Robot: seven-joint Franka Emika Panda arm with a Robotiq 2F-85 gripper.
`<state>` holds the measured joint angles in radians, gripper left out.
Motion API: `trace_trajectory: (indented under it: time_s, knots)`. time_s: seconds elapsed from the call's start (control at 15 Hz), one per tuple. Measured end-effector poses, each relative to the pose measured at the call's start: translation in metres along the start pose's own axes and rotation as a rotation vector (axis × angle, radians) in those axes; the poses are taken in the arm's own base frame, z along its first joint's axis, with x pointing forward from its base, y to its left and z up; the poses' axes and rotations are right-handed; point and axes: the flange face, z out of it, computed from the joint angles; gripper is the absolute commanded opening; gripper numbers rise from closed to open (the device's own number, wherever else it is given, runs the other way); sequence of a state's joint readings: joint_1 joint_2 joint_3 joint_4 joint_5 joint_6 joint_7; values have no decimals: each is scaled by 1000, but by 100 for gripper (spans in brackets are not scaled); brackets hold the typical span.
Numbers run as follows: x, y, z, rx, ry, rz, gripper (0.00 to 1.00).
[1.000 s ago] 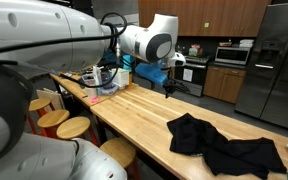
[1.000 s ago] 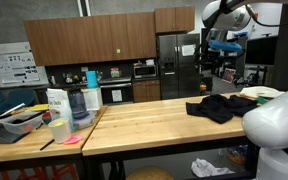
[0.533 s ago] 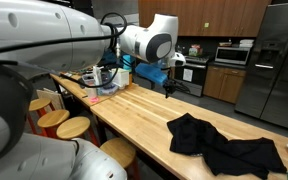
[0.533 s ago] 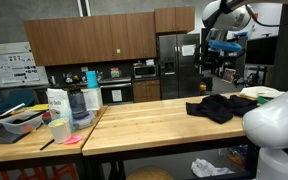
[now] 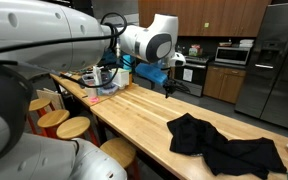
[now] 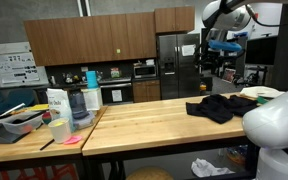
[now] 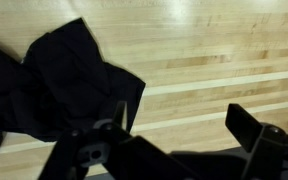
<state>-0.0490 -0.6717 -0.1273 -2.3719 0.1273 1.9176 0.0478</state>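
A crumpled black cloth (image 5: 222, 146) lies on the long wooden table (image 5: 134, 110); it shows near the table's end in both exterior views (image 6: 220, 108). My gripper (image 5: 169, 88) hangs in the air above the tabletop, well away from the cloth (image 7: 54, 85), which fills the left of the wrist view. The gripper (image 7: 182, 125) is open, with only bare wood between its dark fingers (image 7: 252, 128). High up at the right of an exterior view, the gripper (image 6: 215, 62) hangs over the cloth's end of the table.
At the opposite end of the table stand a tray (image 6: 19, 122), a white carton (image 6: 56, 102), a blender (image 6: 79, 106), a cup (image 6: 59, 130) and a pink note (image 6: 72, 141). Round stools (image 5: 72, 127) line one side. A steel fridge (image 5: 279, 60) stands behind.
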Motion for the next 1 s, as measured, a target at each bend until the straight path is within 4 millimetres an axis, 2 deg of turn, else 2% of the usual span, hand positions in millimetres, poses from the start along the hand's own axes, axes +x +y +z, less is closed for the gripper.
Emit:
trace_trajectory:
  time_s: [0.53,1.0]
  knots:
    - [2,5,5,-5,-3,11,100]
    - [24,61,1,-34,100,136,100]
